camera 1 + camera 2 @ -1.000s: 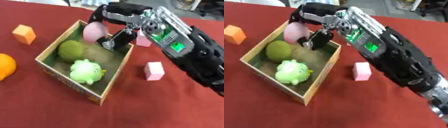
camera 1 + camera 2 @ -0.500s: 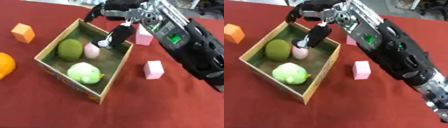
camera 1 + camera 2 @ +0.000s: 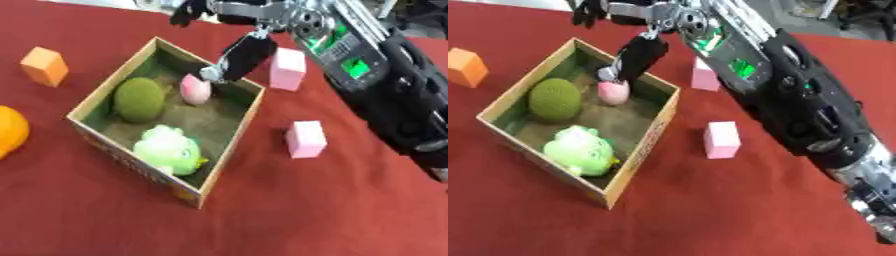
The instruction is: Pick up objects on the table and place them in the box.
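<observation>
The open cardboard box [image 3: 230, 139] stands left of centre on the red table. Inside lie a dark green ball [image 3: 140, 99], a small pink rounded toy [image 3: 195, 89] and a light green frog-like toy [image 3: 168, 149]. My right hand [image 3: 241, 54] hangs open over the box's far right corner, one black finger pointing down just above the pink toy without holding it. Two pink cubes sit outside the box: one behind the hand [image 3: 289, 69], one to the box's right [image 3: 305, 139]. An orange cube [image 3: 45, 66] and an orange fruit [image 3: 10, 131] lie to the left.
My right forearm [image 3: 798, 100], black with green lights, crosses the upper right of the views above the far pink cube. Bare red tabletop [image 3: 306, 210] stretches in front of the box and to its right.
The pink toy, held over the box a second ago, has dropped in beside the green ball. My right hand has opened and risen slightly. The camera has shifted.
</observation>
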